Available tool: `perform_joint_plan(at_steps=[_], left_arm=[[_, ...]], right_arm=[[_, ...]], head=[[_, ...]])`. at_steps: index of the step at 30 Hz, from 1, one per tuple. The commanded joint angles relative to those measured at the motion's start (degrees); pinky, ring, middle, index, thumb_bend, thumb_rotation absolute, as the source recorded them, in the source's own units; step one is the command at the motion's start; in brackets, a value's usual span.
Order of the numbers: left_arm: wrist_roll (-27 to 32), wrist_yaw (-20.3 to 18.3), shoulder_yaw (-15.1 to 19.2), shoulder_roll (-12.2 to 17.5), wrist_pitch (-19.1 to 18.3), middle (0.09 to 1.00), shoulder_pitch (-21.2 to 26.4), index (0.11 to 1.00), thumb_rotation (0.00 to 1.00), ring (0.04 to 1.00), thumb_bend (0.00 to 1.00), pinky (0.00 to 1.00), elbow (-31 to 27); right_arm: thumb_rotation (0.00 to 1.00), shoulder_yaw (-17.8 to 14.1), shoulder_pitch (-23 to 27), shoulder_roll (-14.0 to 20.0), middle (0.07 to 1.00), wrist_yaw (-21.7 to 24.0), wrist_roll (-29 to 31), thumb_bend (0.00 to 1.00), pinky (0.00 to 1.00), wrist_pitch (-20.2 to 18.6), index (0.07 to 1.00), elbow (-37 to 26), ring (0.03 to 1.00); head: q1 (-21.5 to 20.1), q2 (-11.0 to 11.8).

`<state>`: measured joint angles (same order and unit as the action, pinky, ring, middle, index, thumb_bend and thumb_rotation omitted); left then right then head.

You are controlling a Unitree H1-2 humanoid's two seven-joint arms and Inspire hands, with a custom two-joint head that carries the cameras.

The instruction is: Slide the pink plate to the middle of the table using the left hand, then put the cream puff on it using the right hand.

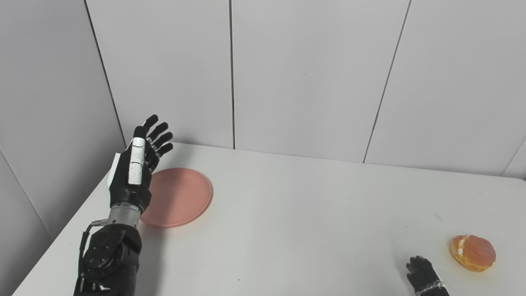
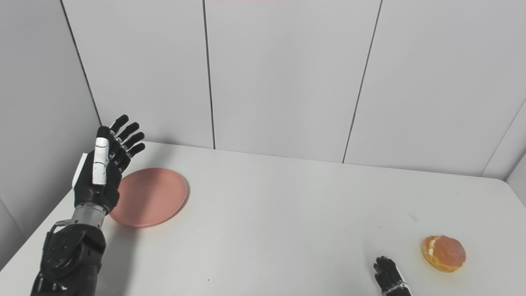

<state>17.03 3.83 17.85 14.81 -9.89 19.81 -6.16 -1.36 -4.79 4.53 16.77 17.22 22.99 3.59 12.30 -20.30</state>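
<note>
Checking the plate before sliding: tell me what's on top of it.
Nothing lies on the pink plate; its visible surface is bare. The raised left hand covers its left edge.

A bare test booth: white table (image 1: 287, 205), plain grey wall panels (image 1: 308, 74)

Plate (image 1: 181, 197): pink, round and shallow, with nothing on it; lies flat on the white table at the left of the frame, near the far left corner, its left edge hidden behind a black robot hand.
Cream puff (image 1: 472, 252): golden-brown, round, a seam of white cream showing on its left side; sits at the lower right of the frame, well apart from the plate.
</note>
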Motion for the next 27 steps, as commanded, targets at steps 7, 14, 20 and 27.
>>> perform_joint_plan(at_steps=[7, 14, 20, 27], left_arm=[[-6.6, 0.0, 1.6, 8.1, 9.4, 0.826, 6.8, 0.843, 0.89, 0.806, 0.81, 0.78, 12.1], [-7.4, 0.3, 2.3, 10.9, 10.1, 0.848, 8.4, 0.837, 0.87, 0.838, 0.82, 0.82, 20.3], [-9.0, 0.4, 1.7, 12.5, 11.0, 0.871, 9.0, 0.871, 0.90, 0.866, 0.77, 0.85, 24.8], [-9.7, 1.8, 2.4, 11.9, 8.8, 0.876, 9.5, 0.874, 0.90, 0.864, 0.75, 0.81, 27.2]], right_arm=[[1.00, -0.6, 3.5, 1.4, 0.920, -1.4, -0.4, 0.87, 0.99, -7.4, 0.887, 10.5, 0.946], [1.00, -0.7, 3.4, 1.6, 0.900, -1.6, -0.7, 0.88, 0.98, -7.3, 0.869, 10.1, 0.932], [1.00, -0.7, 3.2, 1.8, 0.891, -1.5, -0.4, 0.88, 0.97, -7.4, 0.860, 9.8, 0.929], [1.00, -0.7, 3.1, 1.9, 0.890, -1.6, -0.6, 0.89, 0.97, -7.5, 0.849, 9.6, 0.930]], head=[[-0.2, 0.0], [0.0, -0.5], [0.2, -0.8], [0.1, -1.2]])
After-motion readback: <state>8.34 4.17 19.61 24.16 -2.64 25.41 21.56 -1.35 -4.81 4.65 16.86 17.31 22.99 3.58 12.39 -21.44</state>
